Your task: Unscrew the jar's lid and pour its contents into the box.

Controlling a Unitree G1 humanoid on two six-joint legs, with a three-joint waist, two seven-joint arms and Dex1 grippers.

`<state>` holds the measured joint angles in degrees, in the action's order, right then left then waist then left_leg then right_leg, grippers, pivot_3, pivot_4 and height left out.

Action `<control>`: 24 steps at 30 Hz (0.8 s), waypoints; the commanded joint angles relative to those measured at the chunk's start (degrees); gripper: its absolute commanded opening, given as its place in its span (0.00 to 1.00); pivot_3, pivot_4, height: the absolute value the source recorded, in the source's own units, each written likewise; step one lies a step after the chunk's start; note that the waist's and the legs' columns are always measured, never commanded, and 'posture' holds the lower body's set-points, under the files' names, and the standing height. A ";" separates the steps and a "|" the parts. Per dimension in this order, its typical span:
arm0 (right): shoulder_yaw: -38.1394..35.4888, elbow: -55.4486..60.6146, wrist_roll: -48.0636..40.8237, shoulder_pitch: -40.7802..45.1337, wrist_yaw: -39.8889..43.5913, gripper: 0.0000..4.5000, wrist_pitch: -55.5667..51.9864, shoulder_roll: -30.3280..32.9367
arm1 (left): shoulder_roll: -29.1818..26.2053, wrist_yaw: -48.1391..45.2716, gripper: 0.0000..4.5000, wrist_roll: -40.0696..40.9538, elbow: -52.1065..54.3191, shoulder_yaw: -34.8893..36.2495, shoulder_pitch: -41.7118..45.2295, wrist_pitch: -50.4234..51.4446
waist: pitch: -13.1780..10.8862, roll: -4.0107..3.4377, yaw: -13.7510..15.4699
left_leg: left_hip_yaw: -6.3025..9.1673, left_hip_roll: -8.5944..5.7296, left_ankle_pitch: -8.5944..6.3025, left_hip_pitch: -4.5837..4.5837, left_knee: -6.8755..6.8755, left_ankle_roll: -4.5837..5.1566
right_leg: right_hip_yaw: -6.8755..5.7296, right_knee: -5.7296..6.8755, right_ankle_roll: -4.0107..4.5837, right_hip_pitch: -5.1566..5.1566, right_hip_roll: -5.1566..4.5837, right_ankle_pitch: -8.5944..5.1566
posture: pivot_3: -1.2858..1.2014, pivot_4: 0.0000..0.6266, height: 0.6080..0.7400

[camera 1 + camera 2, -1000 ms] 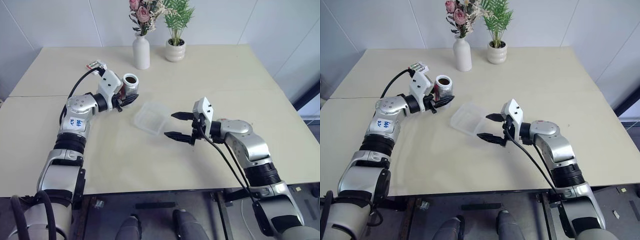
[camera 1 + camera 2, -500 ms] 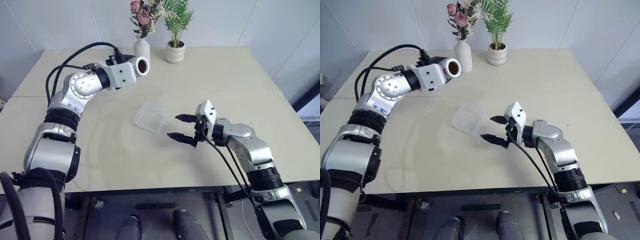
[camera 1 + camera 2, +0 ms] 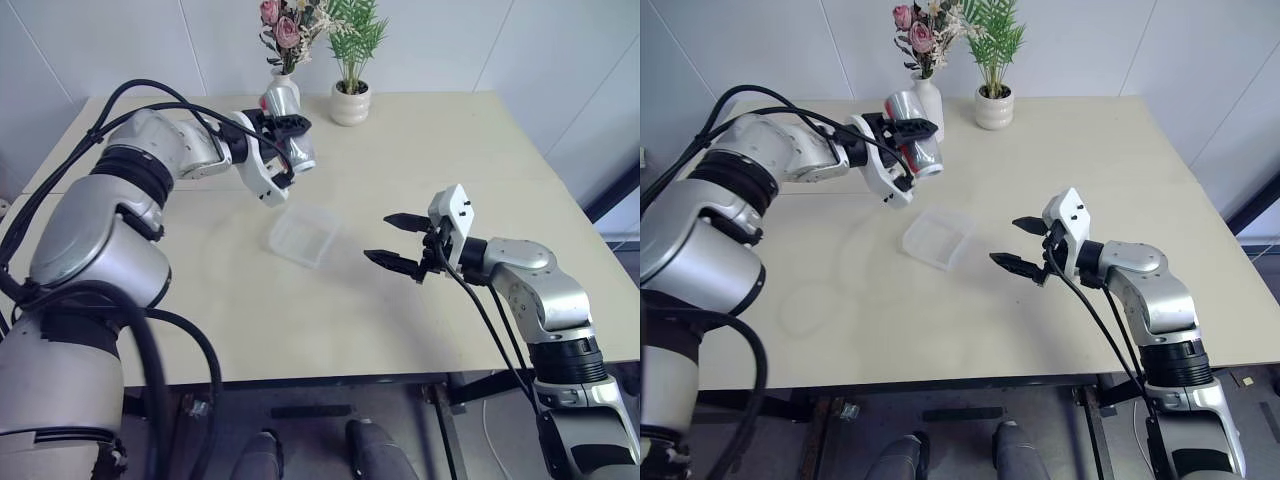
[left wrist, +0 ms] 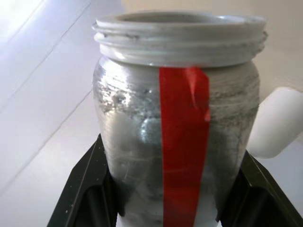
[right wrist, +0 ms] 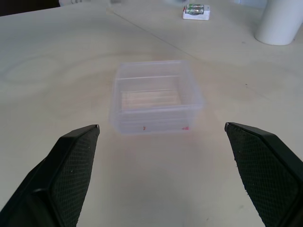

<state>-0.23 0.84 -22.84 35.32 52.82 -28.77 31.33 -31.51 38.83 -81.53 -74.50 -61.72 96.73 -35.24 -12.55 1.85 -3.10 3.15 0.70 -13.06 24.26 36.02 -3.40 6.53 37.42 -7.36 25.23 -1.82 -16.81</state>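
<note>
While ribbed-necked, silver cylindrical jar [image 4: 177, 127]

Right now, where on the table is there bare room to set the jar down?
Bare room: the wide near-left tabletop, and the far right beyond the right gripper. Crowded: the far edge with vase and plant pot.

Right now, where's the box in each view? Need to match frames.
Left eye: the box sits mid-table, below the jar held by the left gripper.
Right eye: same box, left of the open right gripper.
Right wrist: box centred between that gripper's fingers.
Left wrist: the jar is in front.
Shared landmark: white vase.
</note>
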 commanded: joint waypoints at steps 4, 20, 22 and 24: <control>-2.02 1.64 -1.92 0.76 -2.37 0.99 0.21 -1.53 | 5.77 -2.48 0.46 -5.49 -2.99 -6.63 5.95 5.82 | -0.03 0.05 0.41 | 0.00 -0.02 -0.01 0.05 -0.03 -0.01 | 0.00 -0.03 -0.01 0.02 0.00 -0.01 | 0.52 0.24 1.00; -1.43 0.54 -1.80 1.84 -3.34 0.99 1.68 -3.80 | 4.92 -27.95 0.46 15.43 -4.42 9.48 3.34 -3.38 | -0.03 0.05 0.19 | -0.03 0.00 0.00 0.02 -0.01 0.00 | 0.06 0.06 -0.01 0.04 0.01 -0.01 | 0.52 0.24 1.00; -1.49 0.62 -1.97 1.95 -3.19 0.99 1.48 -3.64 | 3.23 -33.64 0.46 22.86 -4.18 16.10 1.20 -7.10 | -0.03 0.05 0.03 | -0.04 0.01 0.00 0.00 -0.01 0.00 | 0.07 0.10 0.00 0.04 0.02 -0.01 | 0.52 0.24 1.00; -1.51 0.58 -2.10 2.17 -3.00 0.99 1.45 -3.57 | 1.56 -40.34 0.46 30.04 -3.82 22.56 -1.42 -9.13 | -0.03 0.05 -0.10 | -0.07 0.02 0.00 -0.05 0.02 0.00 | 0.08 0.18 0.00 0.04 0.02 -0.01 | 0.52 0.24 1.00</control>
<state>-0.42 0.17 -24.00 36.17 49.38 -28.36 27.37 -28.51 3.15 -57.93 -79.12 -43.57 95.63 -42.73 -12.57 1.90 -3.19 3.07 0.73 -13.06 24.18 36.06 -3.40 6.62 37.66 -7.35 25.27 -1.80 -16.83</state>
